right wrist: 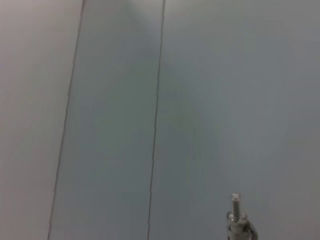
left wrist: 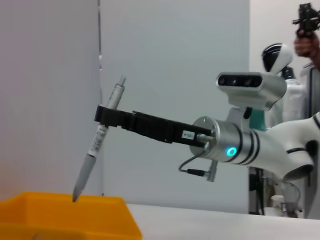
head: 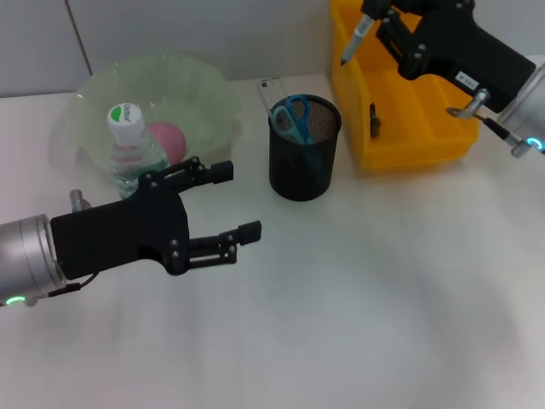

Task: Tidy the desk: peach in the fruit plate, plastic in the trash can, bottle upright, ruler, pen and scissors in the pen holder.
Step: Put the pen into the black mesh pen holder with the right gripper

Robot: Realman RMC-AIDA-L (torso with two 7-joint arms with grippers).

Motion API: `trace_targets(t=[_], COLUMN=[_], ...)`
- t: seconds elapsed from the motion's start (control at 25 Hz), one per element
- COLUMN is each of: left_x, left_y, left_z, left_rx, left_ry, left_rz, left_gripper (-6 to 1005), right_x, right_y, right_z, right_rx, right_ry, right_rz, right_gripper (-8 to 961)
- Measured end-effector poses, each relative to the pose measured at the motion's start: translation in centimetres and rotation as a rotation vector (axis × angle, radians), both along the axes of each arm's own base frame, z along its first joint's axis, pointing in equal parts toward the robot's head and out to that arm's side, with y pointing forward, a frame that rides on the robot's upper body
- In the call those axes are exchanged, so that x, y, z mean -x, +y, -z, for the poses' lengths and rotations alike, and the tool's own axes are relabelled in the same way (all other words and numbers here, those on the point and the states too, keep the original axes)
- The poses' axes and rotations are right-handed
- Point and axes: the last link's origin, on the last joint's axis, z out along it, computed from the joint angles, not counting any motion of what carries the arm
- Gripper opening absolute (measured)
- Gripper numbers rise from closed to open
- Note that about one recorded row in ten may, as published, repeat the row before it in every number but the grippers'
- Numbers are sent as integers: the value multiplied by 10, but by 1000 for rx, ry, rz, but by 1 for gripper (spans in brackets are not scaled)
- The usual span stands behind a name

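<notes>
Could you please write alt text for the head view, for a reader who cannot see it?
The right gripper holds a grey pen above the yellow plastic bin, beside a black mesh pen holder containing blue-handled scissors. The open left gripper hovers near a green plate with a pink peach and upright bottle.

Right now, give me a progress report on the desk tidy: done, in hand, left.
Done: the peach lies in the fruit plate, the bottle stands upright beside it, and the scissors and ruler are in the pen holder.

In hand: the right pincer grips the pen above the yellow bin.

Left: drop the pen into the holder. The plastic bin is visible. The left pincer hovers open, empty.
</notes>
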Motion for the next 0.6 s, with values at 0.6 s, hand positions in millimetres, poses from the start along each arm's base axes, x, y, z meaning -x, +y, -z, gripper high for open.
trace_targets(t=[0.6], left_x=[13], left_y=[-2], left_z=[10], left_rx=[-75], left_ry=[-1], left_rz=[-38], left_gripper=[846], right_x=[6], right_y=[18], right_z=[29], right_rx=[229], right_ry=[-117], right_rz=[118], right_gripper=[256])
